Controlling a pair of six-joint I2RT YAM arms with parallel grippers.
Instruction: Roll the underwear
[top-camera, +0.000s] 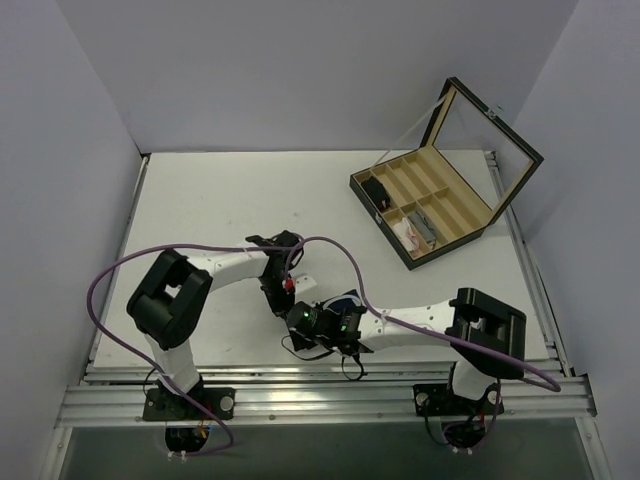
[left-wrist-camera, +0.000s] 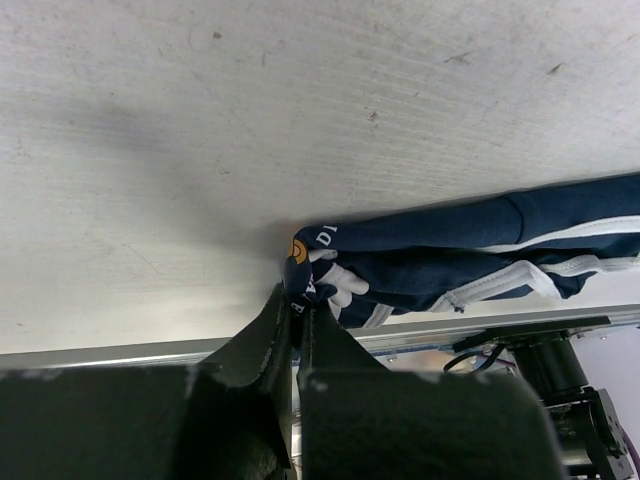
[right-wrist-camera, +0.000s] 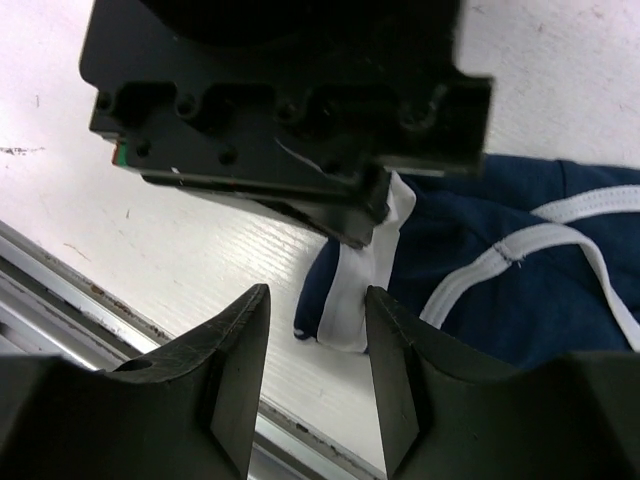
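Note:
The underwear (left-wrist-camera: 470, 248) is dark navy with white trim and lies bunched on the white table close to the near edge. My left gripper (left-wrist-camera: 296, 303) is shut on its folded end, where an orange mark and white letters show. From the other side my right gripper (right-wrist-camera: 316, 292) stands open, its fingers on either side of the white band end of the underwear (right-wrist-camera: 352, 290), not pressing it. The black body of the left gripper (right-wrist-camera: 290, 90) hangs just above that end. From above, both grippers meet over the underwear (top-camera: 347, 300), which is mostly hidden beneath them.
An open wooden divided box (top-camera: 382, 207) with a raised glass lid (top-camera: 490, 140) stands at the back right and holds small items. The metal rail of the table's near edge (right-wrist-camera: 60, 290) runs right below the grippers. A purple cable (top-camera: 110, 280) loops over the left arm.

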